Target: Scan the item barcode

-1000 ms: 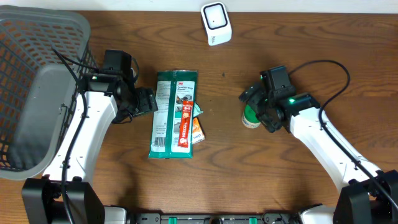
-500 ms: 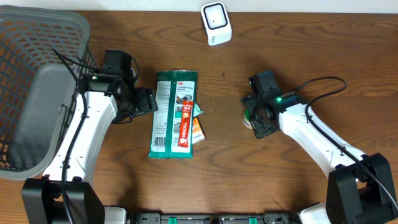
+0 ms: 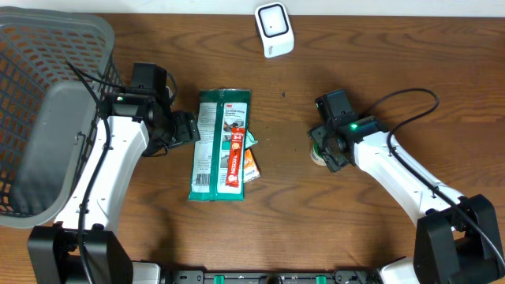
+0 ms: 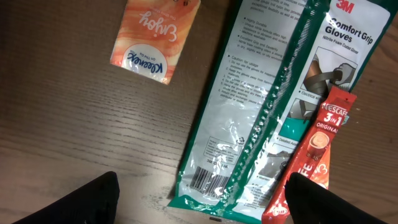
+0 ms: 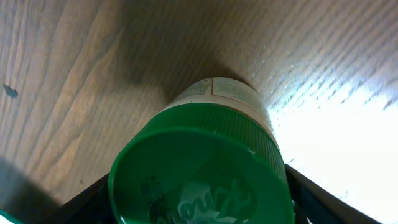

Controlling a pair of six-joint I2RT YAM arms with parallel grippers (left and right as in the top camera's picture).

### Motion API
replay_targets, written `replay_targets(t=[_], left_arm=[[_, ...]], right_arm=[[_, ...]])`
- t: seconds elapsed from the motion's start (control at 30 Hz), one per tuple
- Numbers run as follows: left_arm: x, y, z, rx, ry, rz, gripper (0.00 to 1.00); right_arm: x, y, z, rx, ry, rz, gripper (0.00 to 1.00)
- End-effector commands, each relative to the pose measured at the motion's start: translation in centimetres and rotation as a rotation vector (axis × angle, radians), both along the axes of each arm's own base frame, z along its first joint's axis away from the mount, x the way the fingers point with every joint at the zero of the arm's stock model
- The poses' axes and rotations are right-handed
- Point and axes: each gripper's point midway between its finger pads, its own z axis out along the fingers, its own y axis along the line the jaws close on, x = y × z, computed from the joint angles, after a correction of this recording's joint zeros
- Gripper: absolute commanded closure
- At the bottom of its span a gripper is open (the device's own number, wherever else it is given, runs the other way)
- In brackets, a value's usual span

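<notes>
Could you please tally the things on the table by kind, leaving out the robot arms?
Flat packets: 5 (glove pack, Nescafe stick, two tissue packs, pale green packet)
Bottles: 1 (green-capped bottle)
Scanners: 1 (white scanner)
Baskets: 1 (grey basket)
Total: 8

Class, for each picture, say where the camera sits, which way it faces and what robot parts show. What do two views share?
Overhead: above the table, facing down; left arm and right arm show.
Left wrist: on the left arm, facing the glove pack; its fingers show.
Right wrist: close above the green-lidded bottle; fingers flank it.
Shared: overhead also shows the glove pack.
</notes>
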Motion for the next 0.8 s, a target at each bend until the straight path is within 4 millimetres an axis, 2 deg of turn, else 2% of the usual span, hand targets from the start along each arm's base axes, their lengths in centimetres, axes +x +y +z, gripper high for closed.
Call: replay_targets(t=[0.0,0.13,0.3,0.47,0.53,0.67,0.77], left_arm=[[-0.1,0.1,-0.3,0.004,0.013,0.002,0.14],[-0.1,0.1,-0.3,0.004,0.013,0.002,0.14],[-0.1,0.1,-0.3,0.004,0.013,0.002,0.14],[-0.1,0.1,-0.3,0.004,0.013,0.002,0.14],[-0.1,0.1,-0.3,0.004,0.013,0.002,0.14],[-0.1,0.0,-0.3,0.003,0.013,0.002,0.14],[-0.1,0.1,-0.3,0.004,0.013,0.002,0.14]], right_arm=[[0.0,-0.4,-0.3,-0.072,-0.006,0.090,0.32],[0.7,-0.1,0.0,-0.101,-0.042,0.215,0.32],[1.6,0.1,0.3,-0.180,-0.085,0.451,0.44],[2.8,0.6,0.8,-0.268,-0.147,0.701,0.44],[3.1,0.7,1.0,-0.312,-0.163,0.815,0.47],[3.1,0.7,0.9,-0.425,-0.163,1.108,0.46],[2.1,0.3,0.5,-0.494,-0.118,1.335,0.37]])
